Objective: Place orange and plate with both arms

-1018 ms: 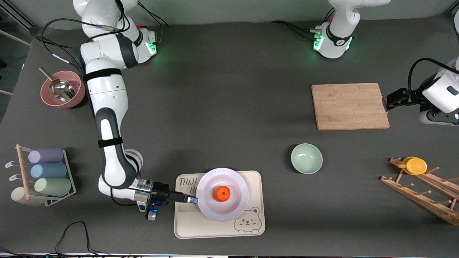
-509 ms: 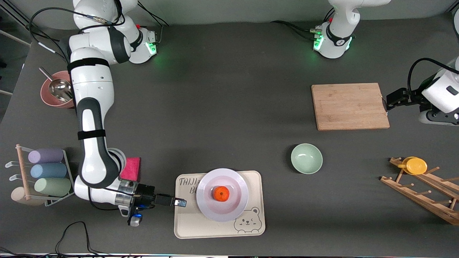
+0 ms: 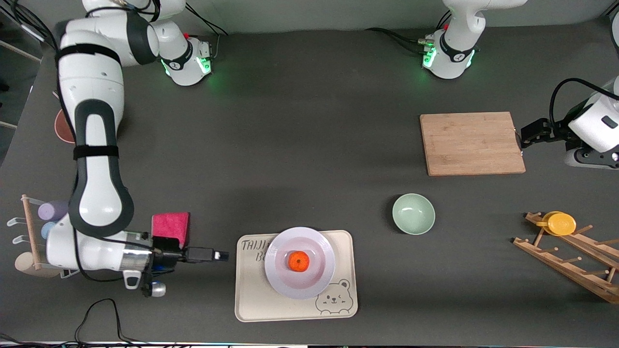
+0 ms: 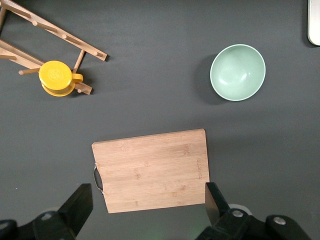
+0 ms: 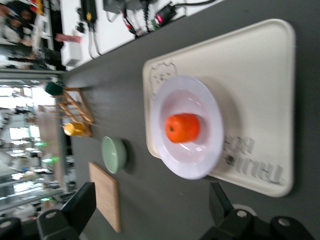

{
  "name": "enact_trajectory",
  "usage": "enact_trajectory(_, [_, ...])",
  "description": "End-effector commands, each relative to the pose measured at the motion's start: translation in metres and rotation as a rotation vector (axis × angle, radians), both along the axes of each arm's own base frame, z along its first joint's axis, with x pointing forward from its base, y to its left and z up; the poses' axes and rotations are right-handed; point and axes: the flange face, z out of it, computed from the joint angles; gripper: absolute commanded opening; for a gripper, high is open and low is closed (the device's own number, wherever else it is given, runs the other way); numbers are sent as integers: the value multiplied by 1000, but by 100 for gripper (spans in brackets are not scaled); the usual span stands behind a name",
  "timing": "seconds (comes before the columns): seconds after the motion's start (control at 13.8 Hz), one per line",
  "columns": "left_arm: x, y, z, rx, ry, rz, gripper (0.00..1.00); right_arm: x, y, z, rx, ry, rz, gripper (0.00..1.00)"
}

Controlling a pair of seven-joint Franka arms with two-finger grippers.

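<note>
On the bench (image 3: 309,121), front view: 1 orange (image 3: 299,261) sits in the middle of 1 plate (image 3: 300,280), and the plate rests on a cream bear tray (image 3: 251,299) near the camera's edge of the bench. The right pincer (image 3: 218,255) is raised beside the tray, toward the right arm's end of the bench, apart from tray and plate, its fingers spread and holding nothing. A pink cloth (image 3: 170,226) lies just beside the right wrist. A mint-green bowl (image 3: 413,213) stands toward the left arm's end, farther from the camera than the tray. A wooden cutting board (image 3: 471,143) lies farther still. The left pincer (image 3: 529,135) waits at the board's edge toward the left arm's end, empty. A yellow cup (image 3: 560,223) hangs on a wooden rack (image 3: 570,263).

Left wrist view: the cutting board (image 4: 152,170) lies below, between 2 spread fingers (image 4: 80,202), nothing gripped. The bowl (image 4: 237,72) and the yellow cup (image 4: 57,77) on its rack (image 4: 30,30) are visible.

Right wrist view: the orange (image 5: 182,127) is on the plate (image 5: 195,160), the plate on the tray (image 5: 250,75). The 2 fingers (image 5: 82,202) stand wide apart, clear of both. The bowl (image 5: 114,154) and board (image 5: 106,200) also appear.
</note>
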Motion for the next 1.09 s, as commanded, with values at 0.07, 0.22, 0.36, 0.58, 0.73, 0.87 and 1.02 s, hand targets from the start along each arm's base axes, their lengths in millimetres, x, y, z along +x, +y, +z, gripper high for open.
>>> enact_trajectory(0.07, [-3, -1, 5, 0, 5, -1, 100, -55, -42, 61, -269, 30, 117, 100])
enact_trajectory(0.22, [-3, -1, 5, 0, 5, -1, 100, -80, -60, 74, -398, 41, 156, 100])
enact_trajectory(0.36, [-3, -2, 4, 0, 7, -3, 100, -96, -78, 88, -506, 41, 177, 100])
enact_trajectory(0.58, [-3, -2, 4, 0, 7, -3, 100, -124, -100, 115, -665, 44, 193, 100])
enact_trajectory(0.73, [-3, -2, 4, 0, 7, -3, 100, -134, -100, 138, -712, 35, 223, 100])
enact_trajectory(0.87, [-3, -2, 4, 0, 8, -2, 100, -144, -83, 166, -768, -14, 268, 100])
enact_trajectory(1.02, [-3, -1, 4, 0, 8, -1, 100, -154, -46, 206, -920, -75, 355, 100])
